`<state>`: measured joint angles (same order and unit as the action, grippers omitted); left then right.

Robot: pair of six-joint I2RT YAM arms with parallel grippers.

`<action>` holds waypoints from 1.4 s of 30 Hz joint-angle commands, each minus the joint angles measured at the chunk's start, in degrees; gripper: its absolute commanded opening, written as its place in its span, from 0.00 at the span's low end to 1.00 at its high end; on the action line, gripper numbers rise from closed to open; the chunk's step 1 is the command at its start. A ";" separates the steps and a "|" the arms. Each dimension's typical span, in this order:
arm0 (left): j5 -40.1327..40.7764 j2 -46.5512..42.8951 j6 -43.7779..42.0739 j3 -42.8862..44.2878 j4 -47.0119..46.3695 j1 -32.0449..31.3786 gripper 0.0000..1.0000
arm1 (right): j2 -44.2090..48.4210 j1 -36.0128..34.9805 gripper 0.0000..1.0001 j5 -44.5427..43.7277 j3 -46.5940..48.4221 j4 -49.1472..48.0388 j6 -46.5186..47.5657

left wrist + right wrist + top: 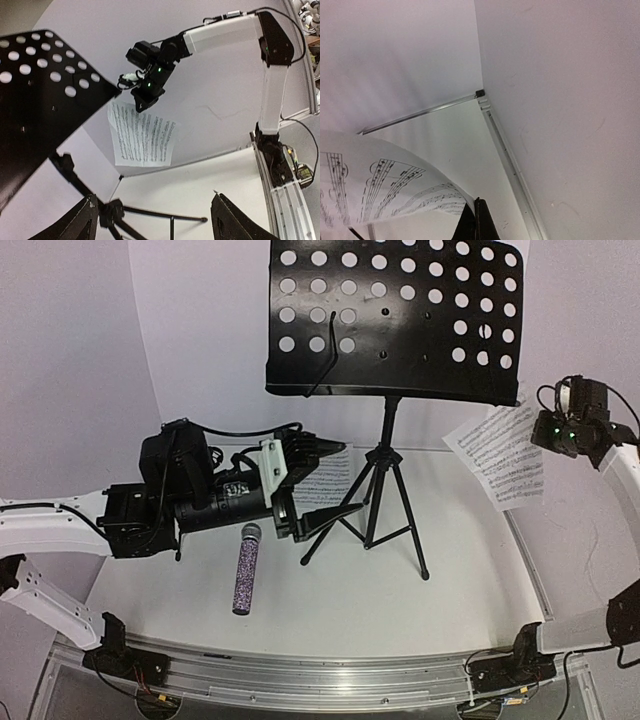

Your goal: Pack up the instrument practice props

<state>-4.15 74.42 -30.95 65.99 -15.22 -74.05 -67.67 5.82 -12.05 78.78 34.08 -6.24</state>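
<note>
Top view high over near desk (450, 590) edge, left wrist low facing right, right wrist close, all sharing sheet-music page (500, 455).

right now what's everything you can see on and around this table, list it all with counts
music stand: 1, black with a perforated desk, standing on its tripod legs at the back centre of the table
microphone: 1, glittery purple with a silver mesh head, lying on the table near-left of the stand
held sheet-music page: 1, white with printed notes, in the air at the right
second sheet-music page: 1, white, low beside the stand's legs, seemingly on the table, partly hidden by the left gripper
table: 1, white, under everything
left gripper: 1, black, open and empty, left of the stand's legs
right gripper: 1, black, shut on the held page, raised at the right
</note>
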 commanded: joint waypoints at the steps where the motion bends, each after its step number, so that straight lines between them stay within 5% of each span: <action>1: 2.96 -6.16 4.48 -6.03 4.36 3.23 0.77 | -0.65 0.06 0.00 9.42 -1.17 -0.33 -6.41; 5: -0.12 -9.44 9.79 -10.64 6.02 6.34 0.77 | 3.91 0.03 0.00 17.38 -3.88 2.49 -5.85; 11: -8.99 -8.96 16.36 -10.55 10.29 8.05 0.76 | 10.94 0.06 0.00 25.32 2.67 25.55 -13.81; 21: -21.96 -5.60 30.69 -12.49 5.64 8.06 0.80 | 20.46 0.06 0.00 57.55 12.69 56.84 -16.32; 24: -25.98 -4.85 36.78 -13.13 2.69 8.04 0.83 | 25.03 0.06 0.00 68.89 12.40 56.08 -18.10; 32: -36.47 -0.10 48.66 -16.65 -7.06 7.66 0.87 | 34.01 1.84 0.00 81.88 6.94 40.80 -28.57; 42: -41.60 9.12 59.12 -5.83 -15.17 2.99 0.96 | 33.79 2.22 0.00 83.51 7.90 33.61 -29.55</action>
<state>-42.24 82.19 23.00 54.46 -22.55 -70.54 -32.58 7.75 68.46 86.00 72.17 -34.98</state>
